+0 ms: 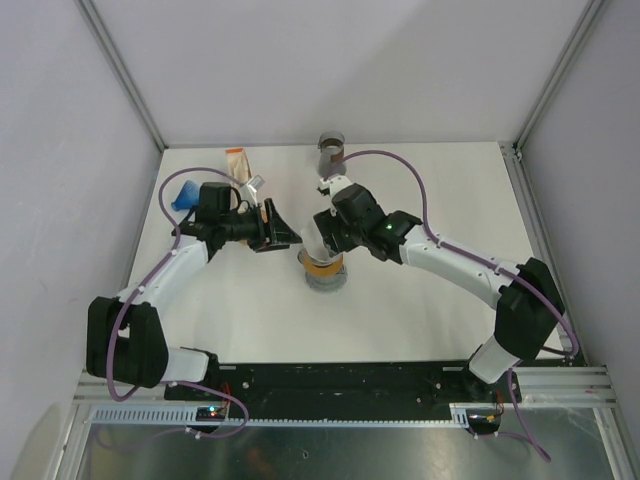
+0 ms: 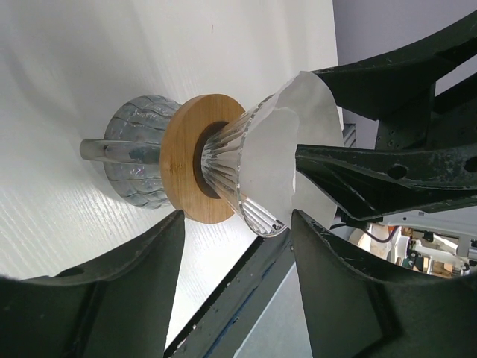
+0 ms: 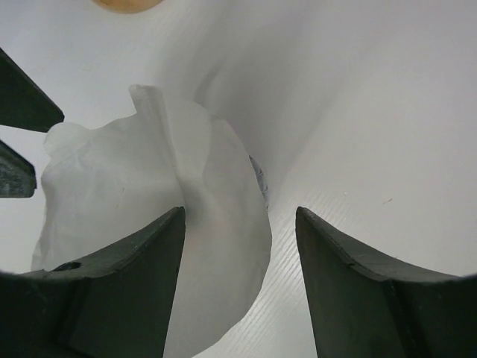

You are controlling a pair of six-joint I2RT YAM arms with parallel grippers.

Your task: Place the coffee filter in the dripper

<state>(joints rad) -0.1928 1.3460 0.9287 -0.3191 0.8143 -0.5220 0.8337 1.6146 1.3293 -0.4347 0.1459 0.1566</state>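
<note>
The dripper (image 1: pixel 322 272) is a ribbed glass cone with a wooden collar (image 2: pixel 195 158) on a glass base, at the middle of the table. The white paper coffee filter (image 2: pixel 287 160) sits in the cone's mouth, crumpled, one edge standing above the rim. It also shows in the right wrist view (image 3: pixel 149 224). My right gripper (image 3: pixel 240 246) is open just over the filter, and its jaws straddle the filter without pinching it. My left gripper (image 2: pixel 235 246) is open and empty, level with the dripper's left side and a short way from it.
A grey metal cup (image 1: pixel 330 146) stands at the back edge. A brown packet (image 1: pixel 238 160) and a blue object (image 1: pixel 186 195) lie at the back left behind the left arm. White walls enclose the table.
</note>
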